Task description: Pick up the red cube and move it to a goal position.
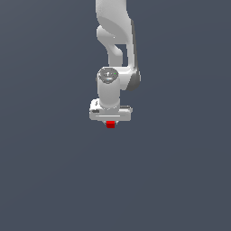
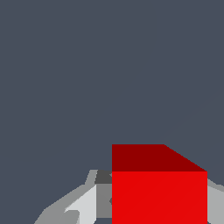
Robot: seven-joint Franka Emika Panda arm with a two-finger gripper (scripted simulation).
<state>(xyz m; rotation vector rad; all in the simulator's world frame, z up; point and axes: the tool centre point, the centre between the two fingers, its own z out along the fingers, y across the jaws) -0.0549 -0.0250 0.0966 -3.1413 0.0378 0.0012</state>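
The red cube (image 1: 110, 124) shows just under the white hand of the arm, near the middle of the exterior view. My gripper (image 1: 110, 122) points straight down and is shut on the cube. In the wrist view the red cube (image 2: 159, 188) fills the space between the two grey fingers (image 2: 83, 205), whose pads press against its sides. Most of each finger is hidden by the hand in the exterior view. No goal marker shows in either view.
A plain dark grey-blue surface (image 1: 180, 180) fills both views. The white arm (image 1: 115, 40) comes down from the top edge of the exterior view. No other objects are in sight.
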